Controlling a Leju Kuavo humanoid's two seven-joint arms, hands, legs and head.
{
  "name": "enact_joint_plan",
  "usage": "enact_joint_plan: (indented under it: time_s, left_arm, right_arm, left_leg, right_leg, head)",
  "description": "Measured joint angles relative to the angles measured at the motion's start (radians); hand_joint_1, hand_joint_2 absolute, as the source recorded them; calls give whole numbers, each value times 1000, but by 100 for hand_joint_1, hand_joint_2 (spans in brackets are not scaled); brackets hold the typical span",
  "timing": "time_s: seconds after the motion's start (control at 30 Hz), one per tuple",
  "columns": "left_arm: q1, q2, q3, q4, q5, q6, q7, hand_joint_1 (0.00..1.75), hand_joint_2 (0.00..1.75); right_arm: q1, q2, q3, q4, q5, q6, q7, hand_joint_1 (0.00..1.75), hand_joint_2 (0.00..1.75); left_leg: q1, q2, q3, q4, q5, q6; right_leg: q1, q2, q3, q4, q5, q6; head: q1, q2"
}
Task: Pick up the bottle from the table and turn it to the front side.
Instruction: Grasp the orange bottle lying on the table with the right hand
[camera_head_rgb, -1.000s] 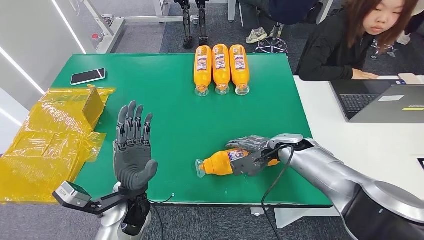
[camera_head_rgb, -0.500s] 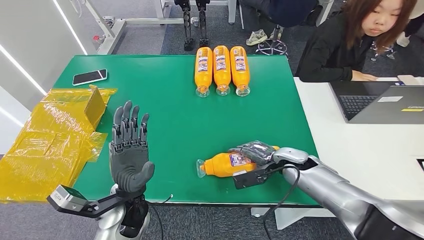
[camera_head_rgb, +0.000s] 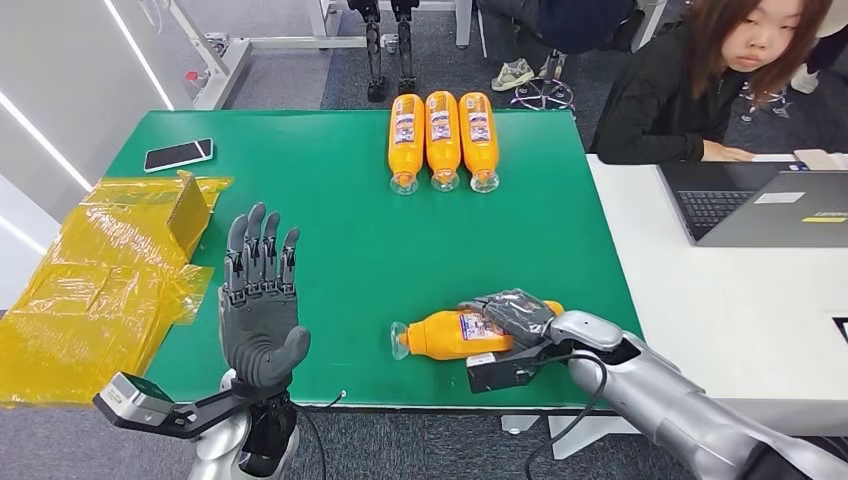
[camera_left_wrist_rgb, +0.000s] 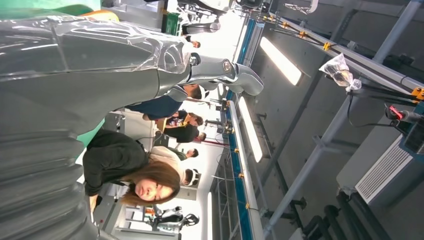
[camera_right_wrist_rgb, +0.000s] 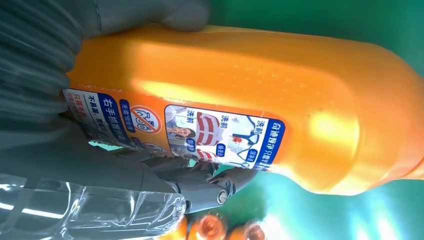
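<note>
An orange bottle (camera_head_rgb: 448, 333) with a clear cap lies on its side near the front edge of the green table (camera_head_rgb: 340, 230), cap toward the left. My right hand (camera_head_rgb: 515, 312) wraps around its base half and grips it. In the right wrist view the bottle (camera_right_wrist_rgb: 280, 90) is close up, its blue-and-white label (camera_right_wrist_rgb: 200, 132) facing the camera, with my dark fingers (camera_right_wrist_rgb: 210, 182) curled under it. My left hand (camera_head_rgb: 260, 300) stands upright at the front left, palm up, fingers spread, holding nothing.
Three more orange bottles (camera_head_rgb: 442, 138) lie side by side at the table's far edge. A phone (camera_head_rgb: 178, 154) lies at the far left, crumpled yellow plastic (camera_head_rgb: 95, 280) at the left edge. A person (camera_head_rgb: 700, 80) sits at the white desk with a laptop (camera_head_rgb: 765, 205) on the right.
My right hand has closed further over the bottle and slid with it slightly toward the front edge. The left hand has barely moved and stays spread.
</note>
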Motion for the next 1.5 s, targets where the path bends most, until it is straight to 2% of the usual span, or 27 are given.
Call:
enact_joint_plan:
  time_s: [0.13, 0.3, 0.4, 0.57, 0.77, 1.07, 1.33, 1.5]
  left_arm:
    - [4, 1, 2, -4, -4, -1, 0, 0, 175]
    - [6, 4, 12, -6, -3, -10, 0, 0, 175]
    - [6, 5, 17, -6, -15, -13, 0, 0, 175]
    - [6, 0, 19, -6, -31, -8, 0, 0, 175]
    - [20, -1, 19, -16, -41, 13, 0, 0, 175]
    - [26, -6, 19, -21, -45, -21, 0, 0, 175]
    - [32, -11, -6, -21, 39, -168, 38, 0, 175]
    - [34, -23, -41, -9, 83, -215, 49, 0, 175]
  right_arm:
    - [89, -11, -103, -106, 33, -86, 20, 175, 175]
    - [218, -50, -279, -341, 50, -121, 33, 175, 175]
    - [325, -63, -376, -474, 121, -145, 35, 175, 175]
    - [467, -50, -480, -618, 221, -168, 39, 175, 175]
    - [530, -26, -561, -693, 211, -180, 12, 175, 175]
    - [585, 52, -631, -740, 200, -185, -32, 175, 175]
    - [649, 105, -633, -767, 179, -234, -102, 175, 175]
    - [646, 167, -601, -767, 204, -257, -101, 175, 175]
  left_leg:
    - [0, 0, -2, 0, 0, 0]
    - [0, -2, -5, 0, 0, 0]
    - [0, -6, -6, 0, 0, 0]
    - [0, -5, -7, 0, -2, -1]
    - [0, -5, -8, 0, -2, -1]
    - [0, -5, -8, 0, -2, -1]
    - [0, -5, -8, -1, -2, 0]
    - [0, -4, -8, 0, -2, 0]
  right_leg:
    - [0, 0, -2, 0, 0, 0]
    - [0, -2, -4, 0, 0, 0]
    - [0, -4, -5, 0, -2, 1]
    - [0, -4, -6, 0, -2, 1]
    - [0, -4, -7, 0, -2, 1]
    - [0, -3, -7, 0, -2, 1]
    - [0, -3, -7, 0, -3, 1]
    - [0, -3, -7, 0, -3, 1]
  head:
    - [0, 0]
    - [0, 0]
    - [0, 0]
    - [0, 0]
    - [0, 0]
    - [0, 0]
    - [0, 0]
    - [0, 0]
